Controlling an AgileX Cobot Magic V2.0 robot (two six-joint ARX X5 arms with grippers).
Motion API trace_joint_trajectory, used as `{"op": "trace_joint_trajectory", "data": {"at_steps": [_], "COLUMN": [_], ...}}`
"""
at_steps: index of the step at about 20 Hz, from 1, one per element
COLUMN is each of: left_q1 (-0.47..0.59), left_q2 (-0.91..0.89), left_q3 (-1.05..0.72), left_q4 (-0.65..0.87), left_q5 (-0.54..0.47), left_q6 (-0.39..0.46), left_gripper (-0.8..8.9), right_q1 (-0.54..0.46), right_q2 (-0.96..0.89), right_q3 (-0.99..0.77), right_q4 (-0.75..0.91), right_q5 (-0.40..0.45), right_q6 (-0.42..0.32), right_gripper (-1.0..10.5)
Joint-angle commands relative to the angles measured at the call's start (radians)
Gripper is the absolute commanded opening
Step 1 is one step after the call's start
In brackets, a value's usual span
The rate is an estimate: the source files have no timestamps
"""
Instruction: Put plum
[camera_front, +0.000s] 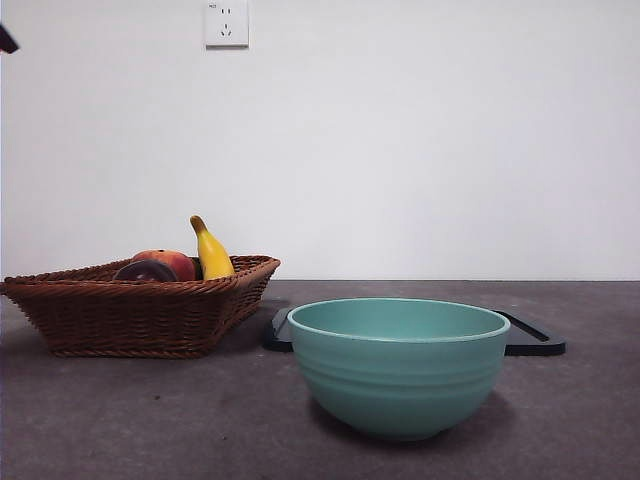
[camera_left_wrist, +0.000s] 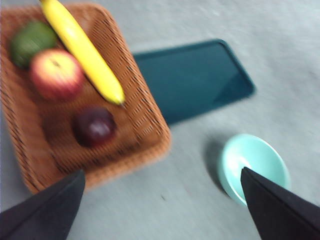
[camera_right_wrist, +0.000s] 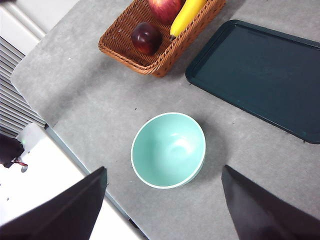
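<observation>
The dark maroon plum (camera_left_wrist: 94, 126) lies in a brown wicker basket (camera_left_wrist: 150, 120), near the basket's corner closest to the bowl; it also shows as plum (camera_right_wrist: 146, 37) and, low behind the rim, plum (camera_front: 146, 271). My left gripper (camera_left_wrist: 162, 200) hovers high above the table between basket and bowl, jaws wide open and empty. My right gripper (camera_right_wrist: 165, 205) hangs high over the bowl's near side, open too, holding nothing. In the front view only a black tip (camera_front: 7, 40) shows at the top left.
A teal bowl (camera_front: 400, 365) stands empty at the front. Behind it lies a flat dark tray (camera_right_wrist: 260, 70). The basket (camera_front: 130, 310) also holds a red-orange fruit (camera_left_wrist: 55, 74), a yellow banana (camera_left_wrist: 82, 50) and a green fruit (camera_left_wrist: 31, 41). The table edge (camera_right_wrist: 75, 150) runs near the bowl.
</observation>
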Motion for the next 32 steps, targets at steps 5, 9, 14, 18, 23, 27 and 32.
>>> {"op": "trace_joint_trajectory", "data": {"at_steps": [5, 9, 14, 18, 23, 27, 32], "left_q1": [-0.072, -0.101, -0.105, -0.108, -0.110, -0.110, -0.110], "left_q2": [0.257, 0.393, 0.536, 0.623, 0.716, 0.772, 0.824], "left_q3": [0.165, 0.191, 0.191, 0.191, 0.191, 0.191, 0.191], "left_q4": [0.000, 0.009, 0.045, 0.100, 0.129, 0.146, 0.161], "left_q5": [-0.130, -0.220, -0.258, -0.258, -0.261, -0.275, -0.292], "left_q6": [-0.005, 0.009, 0.026, 0.028, 0.032, 0.033, 0.033], "left_gripper": [4.91, 4.91, 4.91, 4.91, 4.91, 4.91, 4.91], "right_q1": [0.003, 0.003, 0.003, 0.003, 0.003, 0.003, 0.003], "right_q2": [0.007, 0.007, 0.007, 0.007, 0.007, 0.007, 0.007], "right_q3": [0.019, 0.019, 0.019, 0.019, 0.019, 0.019, 0.019], "right_q4": [0.008, 0.008, 0.008, 0.008, 0.008, 0.008, 0.008], "right_q5": [-0.001, -0.001, -0.001, -0.001, -0.001, -0.001, -0.001], "right_q6": [0.007, 0.007, 0.007, 0.007, 0.007, 0.007, 0.007], "right_gripper": [3.7, 3.7, 3.7, 3.7, 3.7, 3.7, 3.7]}}
